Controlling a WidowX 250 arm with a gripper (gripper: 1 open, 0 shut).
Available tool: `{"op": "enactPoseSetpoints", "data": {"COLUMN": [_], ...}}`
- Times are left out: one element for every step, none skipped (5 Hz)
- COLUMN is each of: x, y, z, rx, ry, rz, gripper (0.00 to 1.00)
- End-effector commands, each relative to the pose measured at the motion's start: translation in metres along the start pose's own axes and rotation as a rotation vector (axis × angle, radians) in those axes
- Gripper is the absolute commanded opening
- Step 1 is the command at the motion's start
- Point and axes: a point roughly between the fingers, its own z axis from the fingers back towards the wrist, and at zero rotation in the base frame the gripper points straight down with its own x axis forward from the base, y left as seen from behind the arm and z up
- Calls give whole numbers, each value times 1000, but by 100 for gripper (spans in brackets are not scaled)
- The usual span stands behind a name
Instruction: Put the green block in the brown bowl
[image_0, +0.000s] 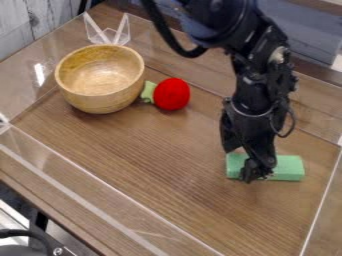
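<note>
The green block (283, 168) lies flat on the wooden table at the right, a mint-green bar partly hidden by my gripper (258, 171). The gripper points down over the block's left end, its dark fingers low at the table and standing open around that end. I cannot tell whether the fingers touch the block. The brown bowl (100, 77) stands at the upper left, empty, well apart from the arm.
A red ball (171, 94) with a small pale-green piece on its left sits just right of the bowl. A clear plastic wall (80, 195) rims the table's front and left. The table's right edge is close behind the block.
</note>
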Motion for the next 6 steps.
{"op": "enactPoseSetpoints", "data": {"x": [3,-4,-6,-7,-4,-4], "y": [5,10,16,21,20,24], "z": [-3,-6,-3,7,19,37], "rx": [6,-1,-5,-9,-8,-14], "ry": [-49,-58,-64,-71,-86,-94], "rz": [-19,-32,-56,-75,-104,-119], "gripper": [100,100,0,0,0,0]}}
